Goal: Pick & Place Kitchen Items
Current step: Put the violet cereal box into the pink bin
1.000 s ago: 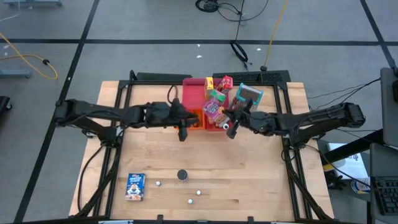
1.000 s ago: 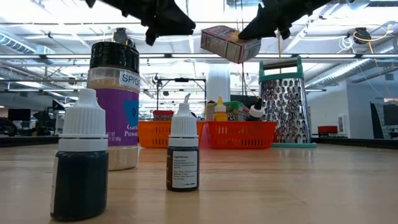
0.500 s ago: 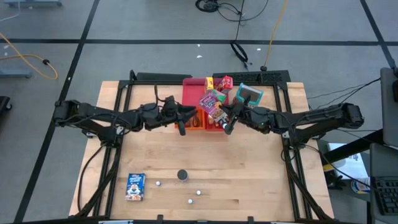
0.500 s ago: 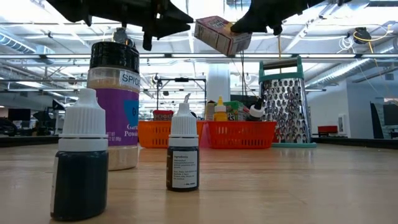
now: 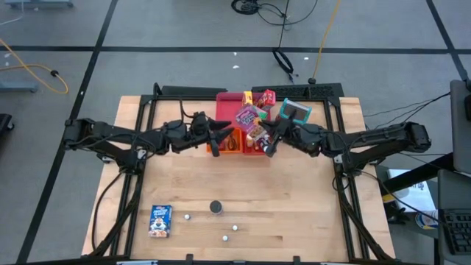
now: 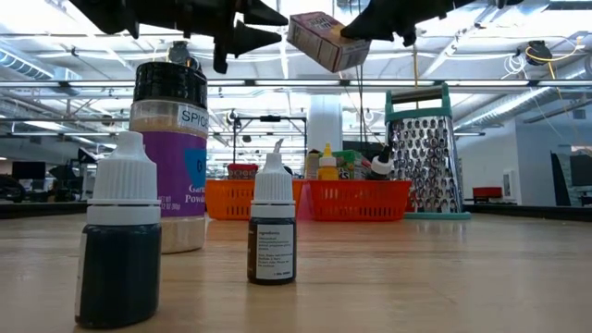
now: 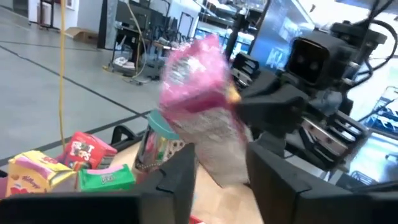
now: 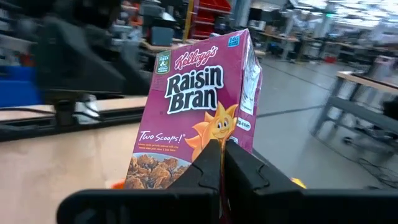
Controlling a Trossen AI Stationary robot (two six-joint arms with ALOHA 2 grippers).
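A wooden table (image 5: 294, 199) carries a blue cereal box (image 5: 160, 220), a black-lidded spice jar, small bottles (image 5: 235, 228) and orange bins (image 5: 237, 141).

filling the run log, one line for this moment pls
right gripper: shut on Raisin Bran box, held above red bin | left gripper: open, beside it

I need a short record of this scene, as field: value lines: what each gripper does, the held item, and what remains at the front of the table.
right gripper: shut on the Raisin Bran box, lifted above the red bin
left gripper: open, empty, facing the box
orange bin: beside the red bin
table front: blue box, black-lidded spice jar, small bottles
grater: upright to the right of the bins
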